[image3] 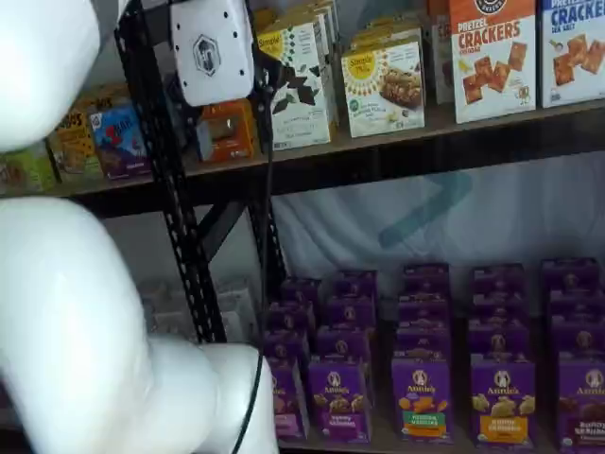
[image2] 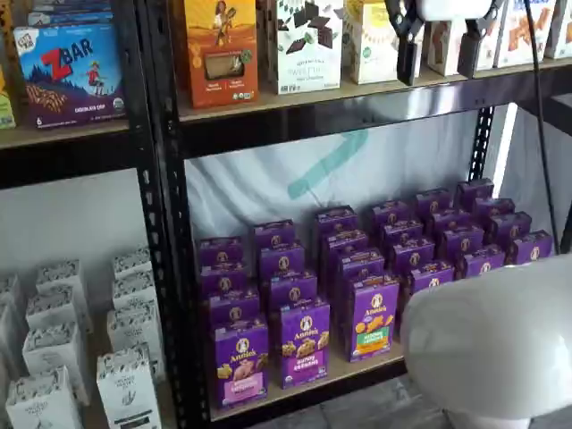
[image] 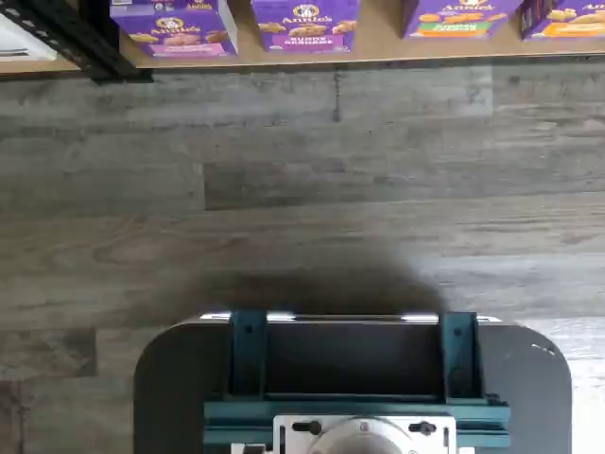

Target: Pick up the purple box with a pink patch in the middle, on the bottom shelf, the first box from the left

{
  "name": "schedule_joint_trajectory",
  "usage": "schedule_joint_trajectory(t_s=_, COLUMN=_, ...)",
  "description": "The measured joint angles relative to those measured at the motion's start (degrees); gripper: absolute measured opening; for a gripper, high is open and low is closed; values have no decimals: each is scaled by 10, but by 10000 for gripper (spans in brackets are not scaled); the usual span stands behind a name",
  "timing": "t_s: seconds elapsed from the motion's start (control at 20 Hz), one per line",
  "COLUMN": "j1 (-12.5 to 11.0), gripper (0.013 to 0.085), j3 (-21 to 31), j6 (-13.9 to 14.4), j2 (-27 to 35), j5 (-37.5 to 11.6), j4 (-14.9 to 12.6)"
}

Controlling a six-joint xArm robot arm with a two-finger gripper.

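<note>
The purple box [image2: 239,362] with the pink patch stands upright at the left end of the front row on the bottom shelf [image2: 357,371]. It shows in the wrist view [image: 175,26] at the shelf's front edge [image: 378,49], and in a shelf view [image3: 287,402] partly behind my arm. My gripper [image2: 437,71] hangs high up in front of the upper shelf, far above and to the right of the box. Its two black fingers stand apart with a plain gap and hold nothing. Its white body [image3: 213,47] shows in a shelf view.
Next to the target stand a purple-panel carton [image2: 305,343] and a green-and-orange one [image2: 373,317], with rows of purple cartons behind. A black rack upright [image2: 165,223] is just left of it, with white cartons [image2: 54,349] beyond. My white arm links [image2: 492,340] [image3: 85,331] block the foreground. A teal-bracket mount [image: 350,378] hangs over grey plank floor.
</note>
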Motion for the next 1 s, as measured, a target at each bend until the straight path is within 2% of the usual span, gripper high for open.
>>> schedule_joint_trajectory(t_s=0.15, j1=-26, gripper=850, j3=5, j6=-14, j2=-6, j5=-8, j4=28)
schedule_joint_trajectory(t_s=0.35, j1=-29, gripper=850, j3=5, j6=-16, j2=-5, j5=-7, j4=32)
schedule_joint_trajectory(t_s=0.7, j1=10, gripper=850, j3=33, j6=11, j2=-16, j5=-34, j4=6)
schedule_joint_trajectory(t_s=1.0, j1=30, gripper=850, j3=88, j6=31, j2=-28, j5=-80, j4=12)
